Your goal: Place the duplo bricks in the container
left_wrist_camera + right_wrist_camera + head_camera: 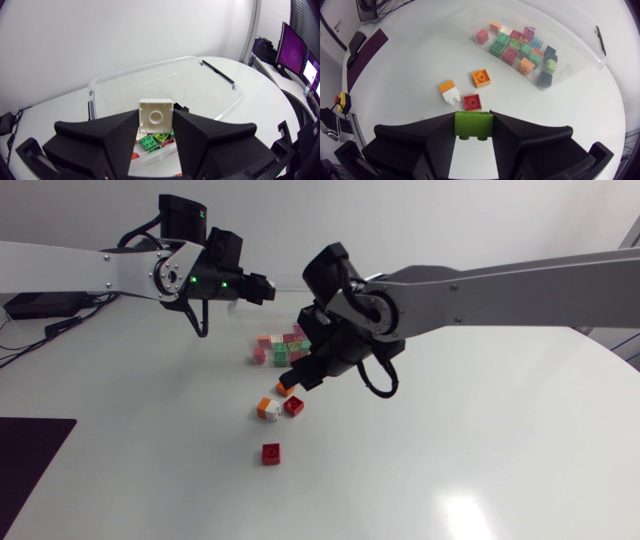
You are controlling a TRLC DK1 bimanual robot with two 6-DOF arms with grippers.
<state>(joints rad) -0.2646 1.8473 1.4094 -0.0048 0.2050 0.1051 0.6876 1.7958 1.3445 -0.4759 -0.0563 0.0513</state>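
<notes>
From the head camera you are looking down on the whole table point(480, 440) from afar. Your left wrist camera is facing into the container point(200, 85) from close above. Your right one is looking down at loose bricks point(481, 78), sharing that container with both others.

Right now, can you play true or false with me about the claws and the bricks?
1. The left claw holds a white brick. True.
2. The right claw holds a blue brick. False: it holds a green brick.
3. The container is empty. False: many bricks lie in it.
4. Two red bricks lie on the table, outside the container. True.
</notes>
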